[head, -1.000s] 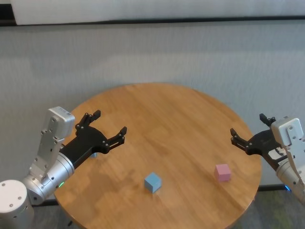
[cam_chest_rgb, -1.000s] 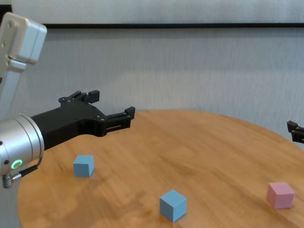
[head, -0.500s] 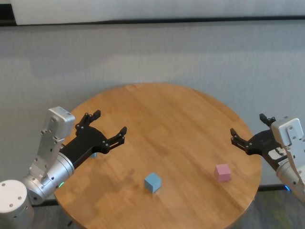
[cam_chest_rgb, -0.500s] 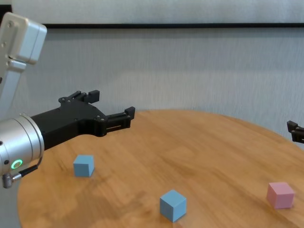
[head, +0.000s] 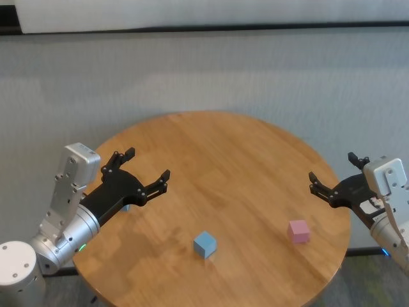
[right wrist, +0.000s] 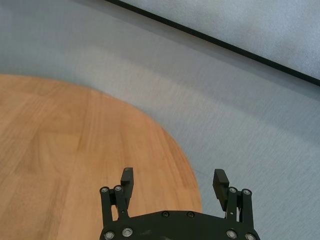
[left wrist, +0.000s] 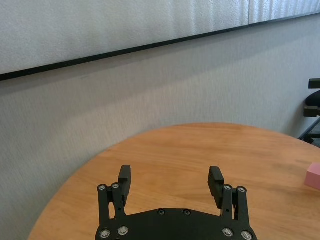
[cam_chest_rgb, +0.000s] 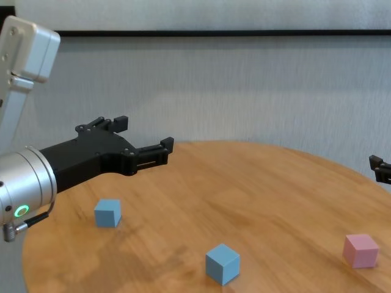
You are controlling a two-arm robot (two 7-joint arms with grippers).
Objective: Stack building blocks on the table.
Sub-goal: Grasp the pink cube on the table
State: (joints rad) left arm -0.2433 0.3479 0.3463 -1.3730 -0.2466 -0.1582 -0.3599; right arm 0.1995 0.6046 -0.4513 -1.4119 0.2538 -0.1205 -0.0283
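Note:
The round wooden table [head: 223,150] bears three cubes, all apart. One light blue cube [head: 204,244] sits near the front middle and shows in the chest view [cam_chest_rgb: 222,264]. A second light blue cube [cam_chest_rgb: 107,212] sits at the left, below my left gripper. The pink cube [head: 298,231] lies front right and also shows in the chest view [cam_chest_rgb: 360,250] and the left wrist view [left wrist: 314,175]. My left gripper [head: 147,164] is open and empty, held above the table's left side. My right gripper [head: 332,167] is open and empty at the table's right edge, beyond the pink cube.
A grey wall [head: 211,70] with a black strip stands behind the table. The table's edge curves close under my right gripper [right wrist: 174,176]. The floor lies beyond the rim on both sides.

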